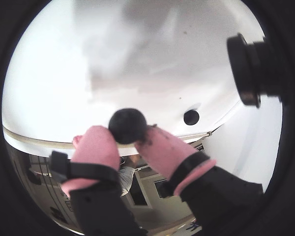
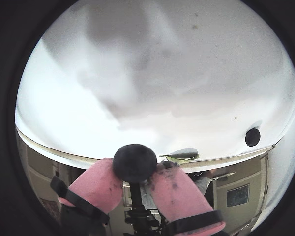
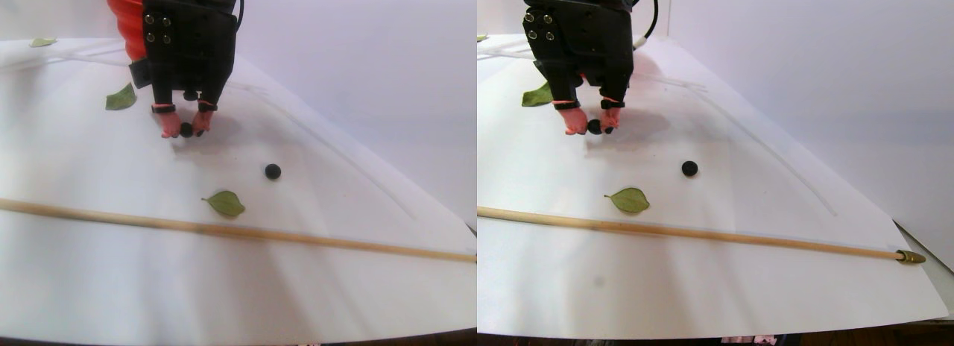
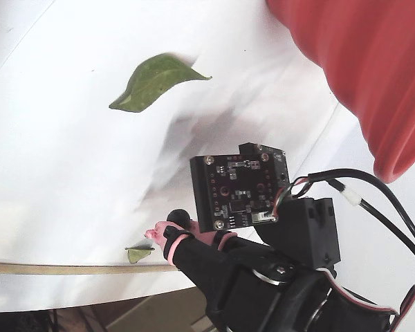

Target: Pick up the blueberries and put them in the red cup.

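I have the black gripper with pink tips [image 1: 128,140] clenched on one small round dark-blue blueberry [image 1: 128,126], just above the white paper sheet [image 3: 313,279]. The big red plastic cup [image 4: 360,69] stands behind the arm. A second blueberry [image 3: 273,171] waits nearer the stereo camera. I read no writing anywhere.
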You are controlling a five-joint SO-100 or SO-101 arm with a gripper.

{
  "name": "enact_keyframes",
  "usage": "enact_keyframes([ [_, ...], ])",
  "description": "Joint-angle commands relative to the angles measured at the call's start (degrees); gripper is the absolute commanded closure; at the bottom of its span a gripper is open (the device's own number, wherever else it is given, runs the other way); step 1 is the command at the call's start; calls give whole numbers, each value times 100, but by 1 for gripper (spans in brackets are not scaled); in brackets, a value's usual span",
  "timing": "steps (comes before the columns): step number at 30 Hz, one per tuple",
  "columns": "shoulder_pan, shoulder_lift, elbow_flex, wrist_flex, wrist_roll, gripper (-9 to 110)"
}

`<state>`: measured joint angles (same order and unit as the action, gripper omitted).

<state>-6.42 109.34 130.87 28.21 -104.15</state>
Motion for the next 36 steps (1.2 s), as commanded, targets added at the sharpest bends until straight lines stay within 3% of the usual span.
enact_keyframes([
  [1, -18, 677, 141, 255, -35, 91],
  [36, -756, 2707, 18, 1846, 413, 91],
])
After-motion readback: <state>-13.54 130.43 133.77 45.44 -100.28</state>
